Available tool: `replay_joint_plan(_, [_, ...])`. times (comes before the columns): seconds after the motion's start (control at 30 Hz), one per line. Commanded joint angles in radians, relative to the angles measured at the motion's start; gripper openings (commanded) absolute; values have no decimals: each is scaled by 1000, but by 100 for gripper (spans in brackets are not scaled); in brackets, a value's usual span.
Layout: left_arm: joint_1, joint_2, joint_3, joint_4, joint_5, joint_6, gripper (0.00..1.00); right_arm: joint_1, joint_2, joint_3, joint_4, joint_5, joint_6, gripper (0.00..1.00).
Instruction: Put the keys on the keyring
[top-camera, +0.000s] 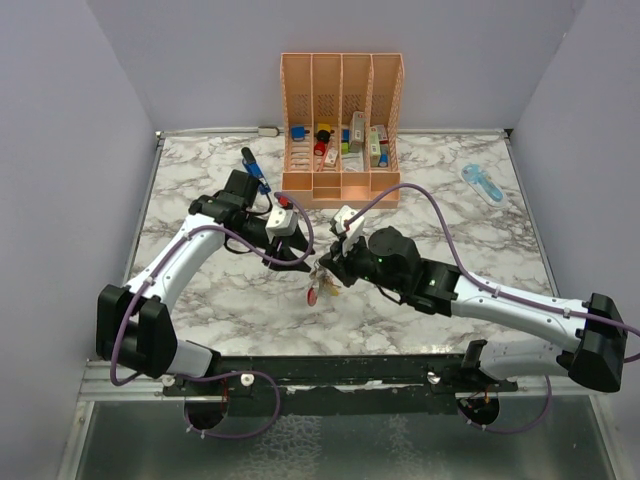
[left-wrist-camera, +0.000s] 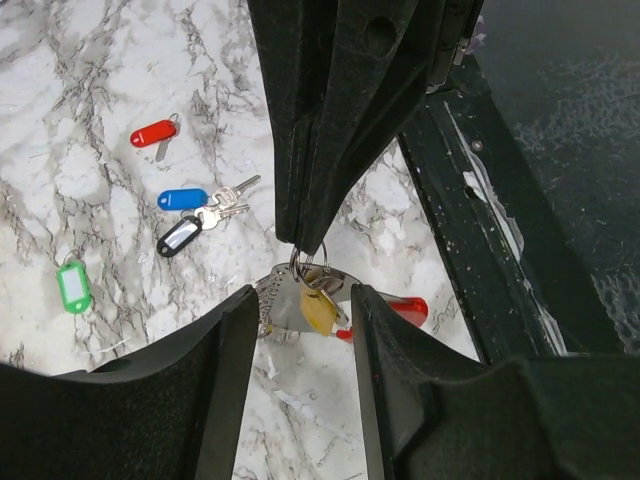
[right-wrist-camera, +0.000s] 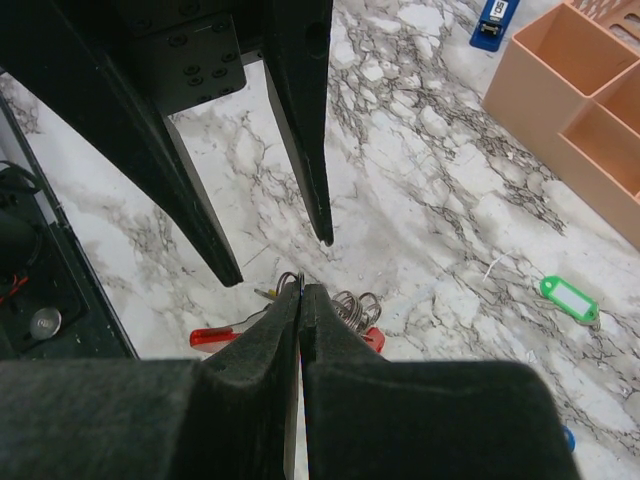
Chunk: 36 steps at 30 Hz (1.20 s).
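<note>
Firstly, loose on the marble table (left-wrist-camera: 60, 180), seen from the left wrist, left to right: green-tagged key (left-wrist-camera: 73, 285), red-tagged key (left-wrist-camera: 152, 133), black-tagged key (left-wrist-camera: 180, 236), blue-tagged key (left-wrist-camera: 183, 199). All lie well apart from both grippers.

Next, left gripper (left-wrist-camera: 303, 300): fingers spread, gripping nothing. The keyring (left-wrist-camera: 310, 265) hangs in the gap between them; contact with either cannot be told.

Keyring: thin wire loop carrying a yellow-tagged key (left-wrist-camera: 320, 310) and a red-tagged key (left-wrist-camera: 280, 300).

Lastly, right gripper (right-wrist-camera: 301, 292): fingers pressed together, pinching the top of the keyring, its bunch dangling below.
</note>
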Motion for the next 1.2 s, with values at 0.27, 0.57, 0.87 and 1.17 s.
replay_joint_plan(0.27, [-34,32,6,33,75,-21,48,1,16,31,51,-15,6,1])
replay_joint_plan(0.57, [-64,53,5,31,28,-22,29,1,1,37,50,-20,11,1])
replay_joint_plan(0.87, [-64,57,0,26,9,-24,3,2,-54,7,35,10,32,1])
replay_joint_plan(1.17, [-64,54,22,1,-11,-16,0,2,-166,-9,-81,84,58,25])
